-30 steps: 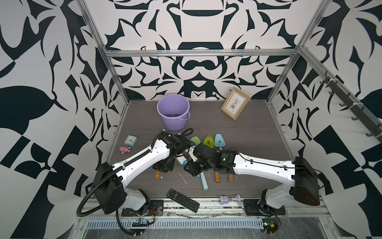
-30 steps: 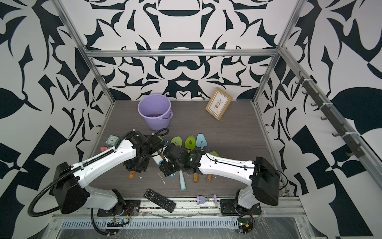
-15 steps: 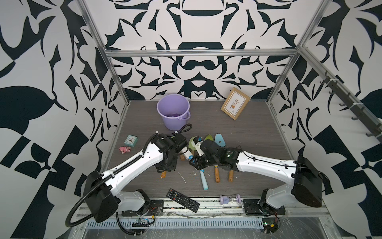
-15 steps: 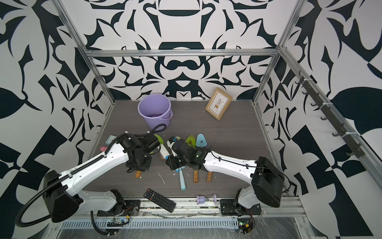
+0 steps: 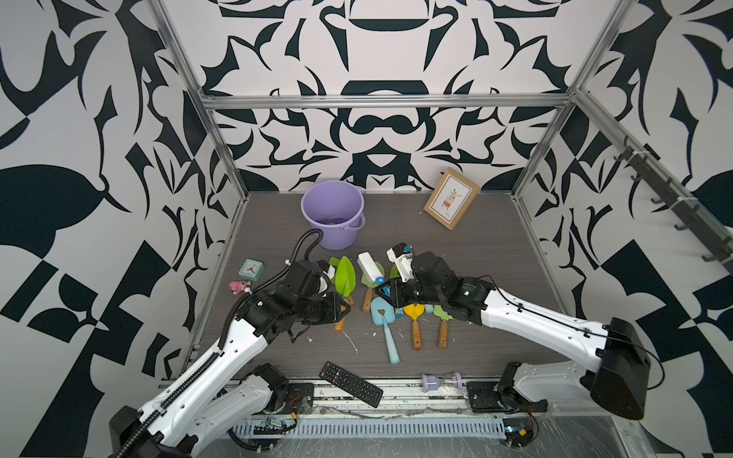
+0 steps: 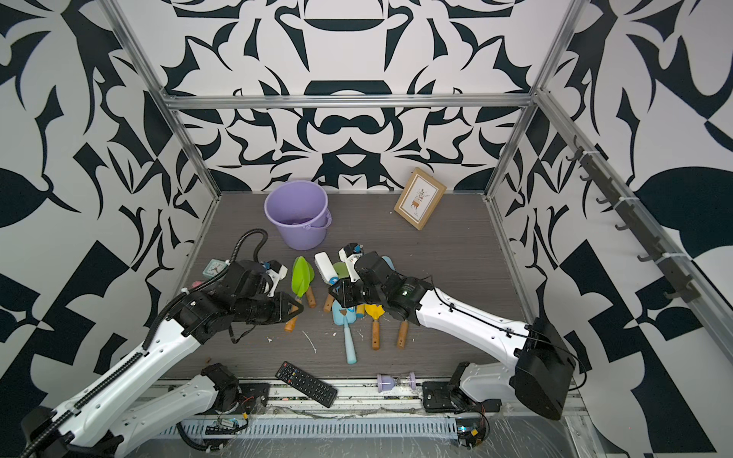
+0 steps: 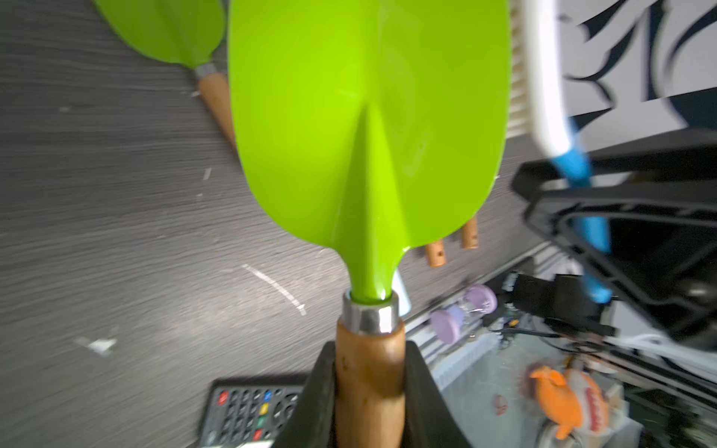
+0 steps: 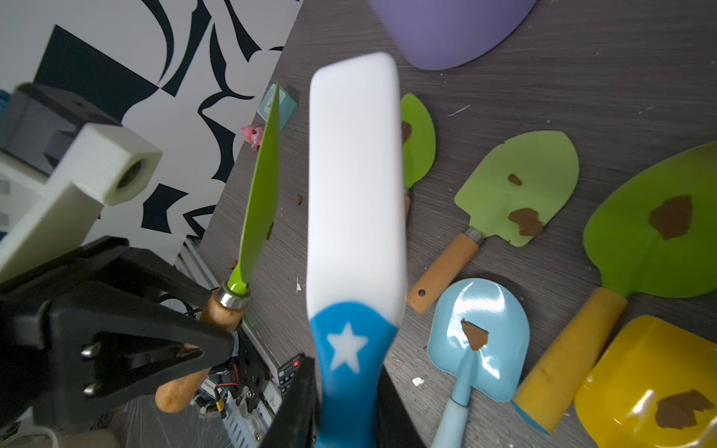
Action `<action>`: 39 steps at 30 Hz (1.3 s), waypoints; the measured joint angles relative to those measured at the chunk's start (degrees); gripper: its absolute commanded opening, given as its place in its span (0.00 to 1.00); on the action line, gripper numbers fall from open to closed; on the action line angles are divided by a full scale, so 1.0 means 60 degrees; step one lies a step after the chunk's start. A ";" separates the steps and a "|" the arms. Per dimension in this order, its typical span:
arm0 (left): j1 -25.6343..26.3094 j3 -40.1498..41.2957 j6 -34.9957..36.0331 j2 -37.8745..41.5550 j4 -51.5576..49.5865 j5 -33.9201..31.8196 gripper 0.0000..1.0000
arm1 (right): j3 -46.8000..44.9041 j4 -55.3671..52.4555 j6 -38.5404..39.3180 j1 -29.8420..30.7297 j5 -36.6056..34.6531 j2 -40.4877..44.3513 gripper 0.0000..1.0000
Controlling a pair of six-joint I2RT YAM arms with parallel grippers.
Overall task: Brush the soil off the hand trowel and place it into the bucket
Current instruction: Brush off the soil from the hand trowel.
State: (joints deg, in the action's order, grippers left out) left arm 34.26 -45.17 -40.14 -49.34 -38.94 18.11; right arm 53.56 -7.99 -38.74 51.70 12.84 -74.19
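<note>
My left gripper [image 5: 346,310] [image 7: 368,391] is shut on the wooden handle of the hand trowel [image 5: 345,274] [image 7: 368,116], which it holds above the table with the lime-green blade pointing toward the back. The blade face in the left wrist view shows no soil. My right gripper [image 5: 382,290] [image 8: 345,391] is shut on the blue star-marked handle of a white brush [image 5: 369,266] [image 8: 355,174], just right of the blade and apart from it. The lilac bucket [image 5: 337,238] [image 6: 301,238] stands upright behind both. Brown soil [image 8: 523,222] lies on other trowels.
Several more trowels lie on the table below the right arm: a light blue one [image 5: 384,315], a yellow one [image 5: 414,313] and green ones [image 8: 520,186]. A remote [image 5: 351,378], an hourglass [image 5: 440,381], a clock [image 5: 252,269], a pink toy [image 5: 240,285] and a picture frame [image 5: 452,198] stand around.
The left arm has drawn back and swung the green trowel up and rightward. The right gripper has carried the brush up beside the blade.
</note>
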 measured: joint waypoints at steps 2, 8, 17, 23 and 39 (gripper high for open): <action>-0.0594 0.0565 -0.0310 0.0244 0.0973 0.0976 0.00 | -0.0091 0.0393 -0.0113 -0.0033 0.0229 0.0000 0.00; -0.2685 0.2142 -0.1916 0.1024 0.3595 0.3843 0.00 | -0.0138 0.1592 -0.0641 -0.0335 0.0922 0.0000 0.00; -0.4794 0.4597 -0.6014 0.2251 0.9009 0.6776 0.00 | -0.0823 0.4022 -0.1971 -0.0820 0.1949 -0.0208 0.00; -0.5104 0.5756 -0.8929 0.0423 1.4243 0.7428 0.00 | -0.1031 0.5220 -0.2652 -0.0852 0.2648 -0.0277 0.00; -0.5184 0.5865 -1.1096 -0.0991 1.9347 0.7828 0.00 | -0.1388 0.8174 -0.4386 -0.0572 0.3628 -0.1690 0.00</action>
State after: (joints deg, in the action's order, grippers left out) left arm 3.16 -9.98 -106.72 -55.29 77.14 65.08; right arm 45.23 41.06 -65.06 48.27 34.61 -84.33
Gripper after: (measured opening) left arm 0.260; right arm 0.247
